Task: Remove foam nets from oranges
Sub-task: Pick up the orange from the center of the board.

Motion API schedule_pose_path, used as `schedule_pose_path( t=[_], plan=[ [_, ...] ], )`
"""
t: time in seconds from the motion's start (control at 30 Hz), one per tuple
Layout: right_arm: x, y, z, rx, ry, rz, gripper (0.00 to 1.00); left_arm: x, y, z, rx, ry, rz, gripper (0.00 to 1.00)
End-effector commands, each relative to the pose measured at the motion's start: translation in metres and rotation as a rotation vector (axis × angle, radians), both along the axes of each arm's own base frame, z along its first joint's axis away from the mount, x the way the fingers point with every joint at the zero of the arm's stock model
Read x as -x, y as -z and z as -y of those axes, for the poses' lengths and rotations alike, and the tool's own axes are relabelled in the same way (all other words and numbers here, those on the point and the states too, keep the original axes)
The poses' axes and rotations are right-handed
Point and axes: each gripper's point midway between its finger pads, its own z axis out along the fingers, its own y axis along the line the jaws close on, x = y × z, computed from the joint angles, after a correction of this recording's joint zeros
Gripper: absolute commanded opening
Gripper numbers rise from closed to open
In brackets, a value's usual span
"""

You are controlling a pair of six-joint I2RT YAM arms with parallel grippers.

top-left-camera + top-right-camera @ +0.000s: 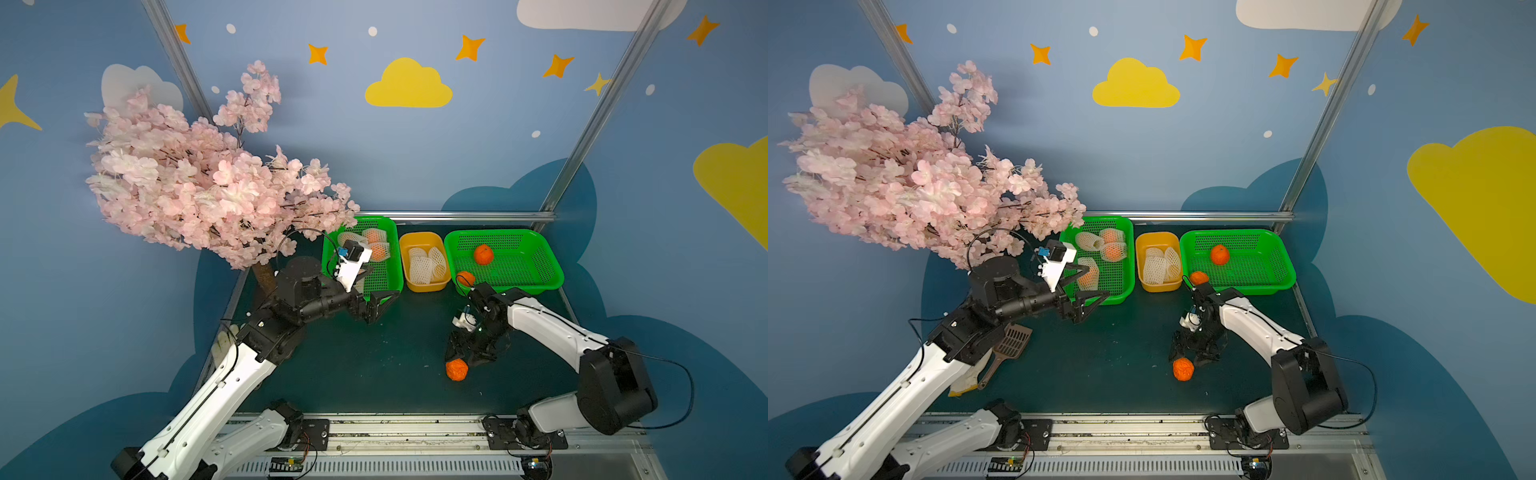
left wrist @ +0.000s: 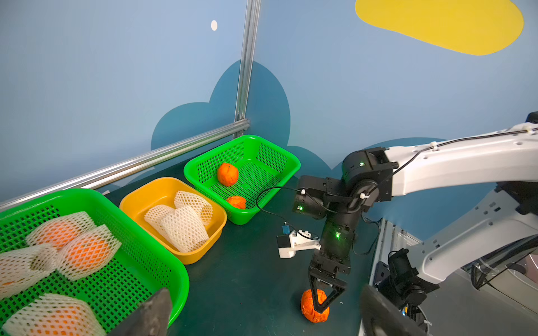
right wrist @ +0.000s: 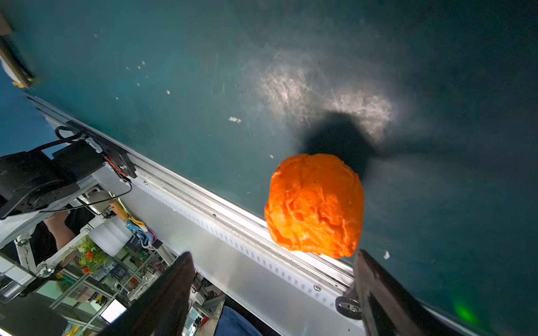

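Right gripper [image 3: 273,254] hangs with its jaws spread wide and nothing pinched, directly over the bare orange [image 3: 314,205]. The orange sits on the dark table [image 1: 374,365], right of centre and towards the near edge. In the left wrist view one finger crosses in front of the fruit, so the jaws seem to straddle it without pressing.

Left gripper [image 1: 376,306] is also spread and empty, hovering by the near right corner of the left green basket [image 2: 122,279], where the netted oranges [image 2: 87,250] lie. The shed foam nets [image 1: 426,266] are piled in the yellow tub [image 1: 415,239] between the two baskets. Two peeled-free oranges [image 1: 483,254] are in the right green basket [image 1: 511,270].

The step in hand looks like picking up the loose orange and carrying it far and right to that basket. To do it well:
- Lower until the pads sit at the fruit's widest part.
- Centre it between the fingers, since a round fruit will roll if one pad arrives first.
- Close gently, as the skin looks lumpy and soft.
- Lift clear of the basket's near rim before letting go.
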Motion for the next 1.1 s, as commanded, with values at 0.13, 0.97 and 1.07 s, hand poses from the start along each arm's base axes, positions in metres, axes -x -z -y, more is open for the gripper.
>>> schedule_pose_path(
  t=[0.13, 0.97, 1.07],
  plan=[
    [0.002, 0.014, 0.005, 0.106, -0.029, -0.021, 0.85, 0.008, 0.004, -0.017, -0.018, -0.058, 0.003, 0.99],
    [0.006, 0.045, 0.002, 0.201, -0.116, -0.071, 0.54, 0.007, 0.014, -0.027, -0.053, -0.112, -0.006, 0.99],
    [0.004, 0.044, 0.001, 0.209, -0.121, -0.087, 0.40, 0.001, 0.015, -0.032, -0.064, -0.152, -0.005, 0.99]
  ],
)
